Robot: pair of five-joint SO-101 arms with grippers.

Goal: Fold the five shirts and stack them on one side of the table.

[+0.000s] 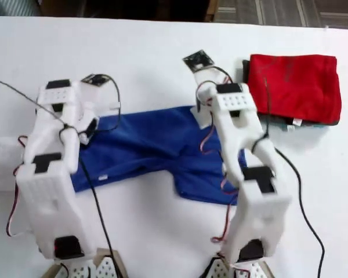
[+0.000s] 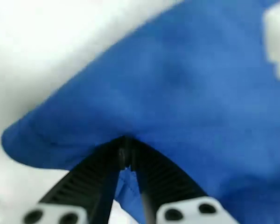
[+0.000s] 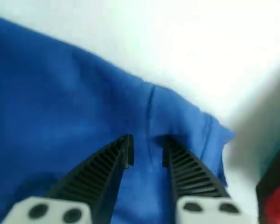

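The blue shirt (image 1: 151,152) lies spread and rumpled at the middle of the white table (image 1: 162,52). The left gripper (image 2: 125,148), its tips closed together, pinches the cloth at the shirt's left edge. The right gripper (image 3: 147,150), jaws a little apart, straddles a fold near the shirt's far right corner. A folded red shirt (image 1: 296,84) tops the stack (image 1: 290,123) at far right.

Overhead view, both wrist views close above shirt (image 1: 156,150)

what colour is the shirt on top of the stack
The top shirt is red, clearest in the high view.
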